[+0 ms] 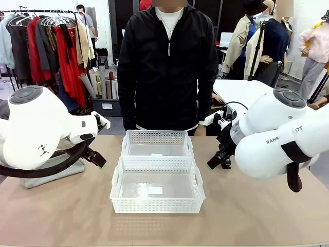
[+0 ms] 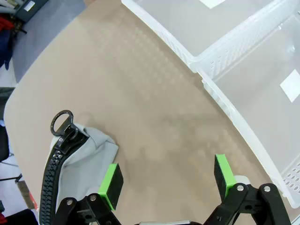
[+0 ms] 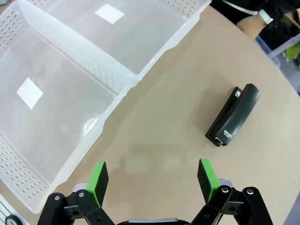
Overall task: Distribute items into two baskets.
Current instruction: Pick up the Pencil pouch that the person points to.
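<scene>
We had our left gripper (image 2: 167, 180) spread wide with nothing in it, poised over the table (image 2: 154, 108), one green pad (image 2: 108, 183) right by the edge of the grey bag (image 2: 79, 159), which lay flat at the table's left end, apart from the near basket (image 1: 154, 204). Our right gripper (image 3: 152, 180) gaped just as wide and empty over bare table, the black stapler (image 3: 233, 116) lying ahead of it on the right side. The near basket and the far basket (image 1: 157, 137) sat touching mid-table, a white label (image 1: 155, 190) on each floor, the person (image 1: 167, 67) standing behind them.
</scene>
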`<state>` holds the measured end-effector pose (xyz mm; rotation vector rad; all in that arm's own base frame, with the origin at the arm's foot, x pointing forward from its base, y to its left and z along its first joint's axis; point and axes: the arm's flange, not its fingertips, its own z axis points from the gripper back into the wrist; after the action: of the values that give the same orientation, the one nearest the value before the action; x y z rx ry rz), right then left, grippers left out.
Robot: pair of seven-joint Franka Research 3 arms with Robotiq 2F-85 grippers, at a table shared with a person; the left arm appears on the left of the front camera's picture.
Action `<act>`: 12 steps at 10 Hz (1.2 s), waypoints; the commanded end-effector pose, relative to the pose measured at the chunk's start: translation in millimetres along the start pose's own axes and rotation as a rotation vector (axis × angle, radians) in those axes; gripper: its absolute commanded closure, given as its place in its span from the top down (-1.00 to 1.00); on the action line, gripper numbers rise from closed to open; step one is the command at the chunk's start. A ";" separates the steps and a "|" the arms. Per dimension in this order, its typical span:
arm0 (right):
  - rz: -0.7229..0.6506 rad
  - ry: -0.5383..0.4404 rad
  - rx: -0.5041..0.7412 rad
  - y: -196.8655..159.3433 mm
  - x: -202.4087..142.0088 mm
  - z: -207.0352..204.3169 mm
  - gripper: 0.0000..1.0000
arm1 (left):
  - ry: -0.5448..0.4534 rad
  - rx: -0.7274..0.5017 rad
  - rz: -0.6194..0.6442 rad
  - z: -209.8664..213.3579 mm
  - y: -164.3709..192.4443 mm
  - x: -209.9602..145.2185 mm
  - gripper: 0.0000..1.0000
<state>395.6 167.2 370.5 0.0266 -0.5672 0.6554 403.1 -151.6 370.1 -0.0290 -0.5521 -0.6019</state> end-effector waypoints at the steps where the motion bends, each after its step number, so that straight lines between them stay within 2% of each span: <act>1: 0.000 0.000 0.000 0.0 0.0 0.1 1.00 | 0.000 0.000 0.000 0.1 0.0 0.0 1.00; 7: 0.000 0.000 0.000 0.0 0.0 0.0 1.00 | 0.007 -0.020 0.016 4.9 4.5 3.5 1.00; 9: -0.047 -0.002 0.056 -26.5 11.6 13.1 1.00 | 0.033 -0.074 0.040 18.6 23.1 22.6 1.00; 10: -0.057 0.004 0.069 -36.2 19.5 18.7 1.00 | 0.051 -0.142 0.032 24.9 33.9 34.2 1.00; 12: -0.080 0.014 0.137 -65.8 32.4 31.5 1.00 | 0.125 -0.167 0.055 31.6 68.9 58.8 1.00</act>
<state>424.9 144.1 410.7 0.1121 -0.5327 0.5846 441.9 -138.1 425.4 -0.1449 -0.4278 -0.5897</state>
